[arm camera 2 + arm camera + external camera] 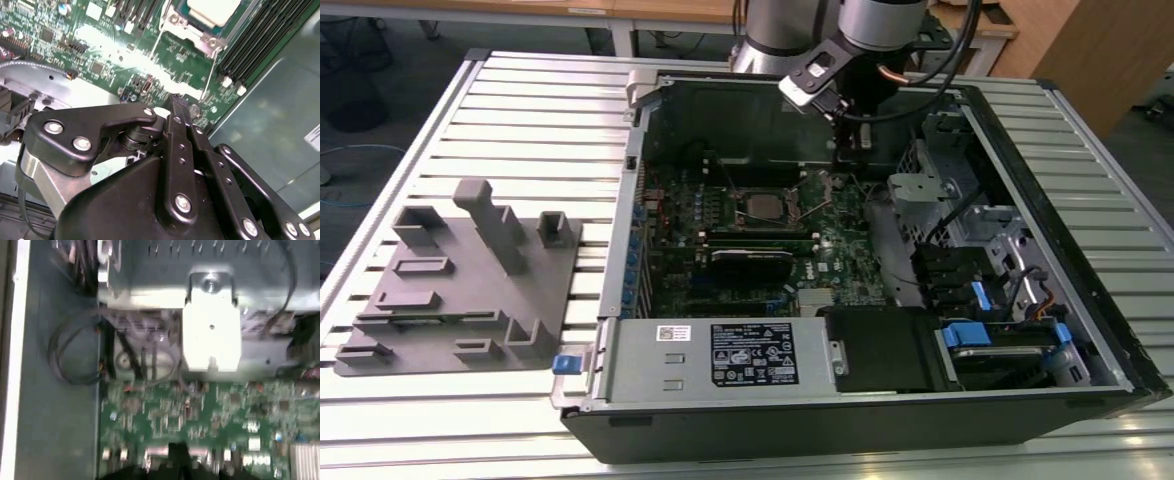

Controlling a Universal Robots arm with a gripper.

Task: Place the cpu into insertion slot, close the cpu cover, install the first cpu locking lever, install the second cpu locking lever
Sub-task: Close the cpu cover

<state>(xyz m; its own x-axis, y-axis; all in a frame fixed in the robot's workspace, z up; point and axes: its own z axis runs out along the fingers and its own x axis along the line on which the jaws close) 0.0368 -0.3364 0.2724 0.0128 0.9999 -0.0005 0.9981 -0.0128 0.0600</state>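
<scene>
**Item: cpu (212, 9).** It was seated in the insertion slot (765, 222), pale metal top up.

**Item: cpu cover (196, 36).** A silvery frame that appeared to lie flat around the chip, over the insertion slot. Whether it was fully down could not be told.

**Item: nearer locking lever (209, 75) and farther locking lever (156, 42).** Two thin wire rods ran out from the insertion slot's edge across the motherboard (841, 250). Neither looked latched.

**Item: gripper (178, 102).** The jaws were drawn together with nothing between them. The tips hung low inside the computer case (854, 420), just off the insertion slot on the side where the levers ended, close to the farther lever's free end. Contact could not be confirmed.

**Handling note (judgement).** The step in hand looked to be the first lever.
- The pressed-together tips suited pushing, not pinching.
- The tips would best bear on the lever's bent end, away from the insertion slot, where leverage is greatest.
- The wire should be carried down and sideways under its catch in one steady arc.
- The tips should stay clear of the small board parts beside the insertion slot.
- A slip off the thin wire was the chief risk.
</scene>
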